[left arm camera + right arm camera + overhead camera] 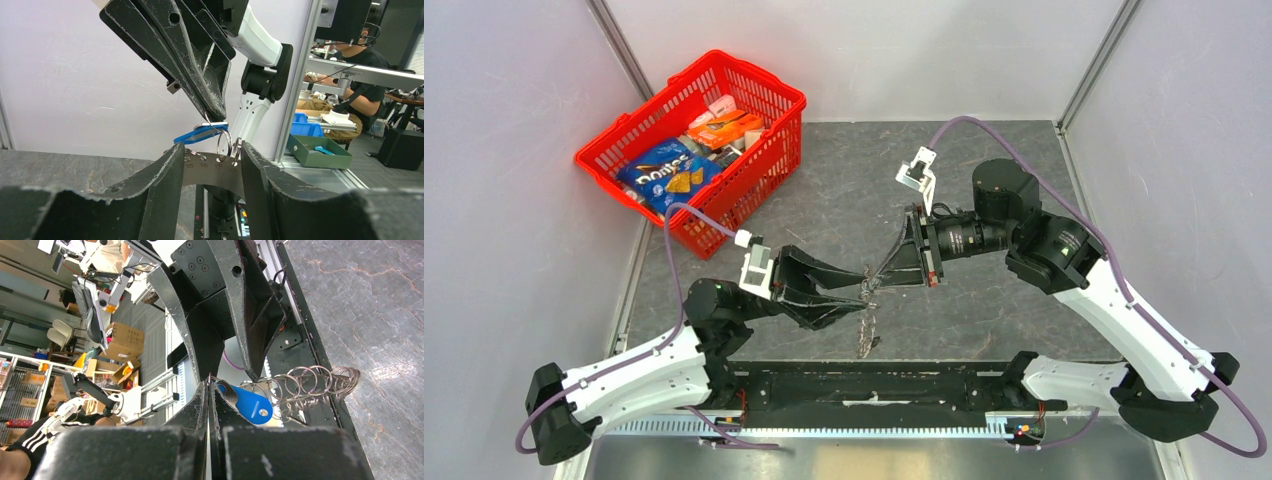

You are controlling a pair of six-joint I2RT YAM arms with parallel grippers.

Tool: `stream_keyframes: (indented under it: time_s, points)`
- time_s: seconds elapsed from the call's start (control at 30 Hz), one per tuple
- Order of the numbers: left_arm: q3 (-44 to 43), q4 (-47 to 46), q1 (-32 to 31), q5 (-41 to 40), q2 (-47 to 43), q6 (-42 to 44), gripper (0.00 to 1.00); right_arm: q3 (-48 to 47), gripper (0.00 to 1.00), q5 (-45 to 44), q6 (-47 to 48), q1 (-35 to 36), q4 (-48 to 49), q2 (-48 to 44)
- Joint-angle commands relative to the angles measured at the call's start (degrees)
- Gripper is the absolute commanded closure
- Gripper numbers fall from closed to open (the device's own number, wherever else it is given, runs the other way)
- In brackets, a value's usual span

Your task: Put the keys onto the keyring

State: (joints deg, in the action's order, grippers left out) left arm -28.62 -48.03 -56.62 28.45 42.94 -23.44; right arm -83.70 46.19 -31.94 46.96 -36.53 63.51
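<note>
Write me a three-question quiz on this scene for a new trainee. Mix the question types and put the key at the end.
1. True or false: the blue tag hangs in the air, clear of the table.
2. Where does the red basket stand?
A) at the far left of the table
B) at the near right corner
C) between the arm bases
3. Fill in: the numbered metal strip sits between the fingers of the ____ gripper.

Key: 1 true; 2 A; 3 left gripper.
</note>
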Motion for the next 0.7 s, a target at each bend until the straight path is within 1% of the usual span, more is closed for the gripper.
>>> stream_keyframes:
  time_s: [0.0, 0.13, 0.23, 0.4, 0.53, 0.67]
  points:
    - [-0.07, -3.22, 0.02, -0.15, 0.49, 2.06, 0.51, -0.85, 1.0, -0.39, -0.4, 0.4, 3.84, -0.22]
    - [-0.37, -2.71, 0.02, 0.63, 0.73, 1.97, 0.63, -1.35, 1.0, -0.67, -0.37, 0.59, 3.58, -0.3]
    - [-0.49, -1.79, 0.02, 1.15, 0.48, 1.92, 0.77, -1.54, 1.0, -0.99, -0.4, 0.68, 3.41, -0.42]
    - [-1.22, 0.95, 0.02, 1.6, -0.49, 2.36, 0.98, -1.86, 1.0, -1.11, -0.35, 0.82, 3.24, -0.48]
    - [-3.22, 5.0, 0.04, 2.42, -0.72, 2.54, 0.98, -1.86, 1.0, -2.45, 0.0, 0.98, 1.99, -0.46]
    - [-7.08, 13.99, 0.04, 2.5, -1.11, 4.21, 0.98, -1.08, 1.0, -4.53, 0.13, 1.25, 0.39, -0.71]
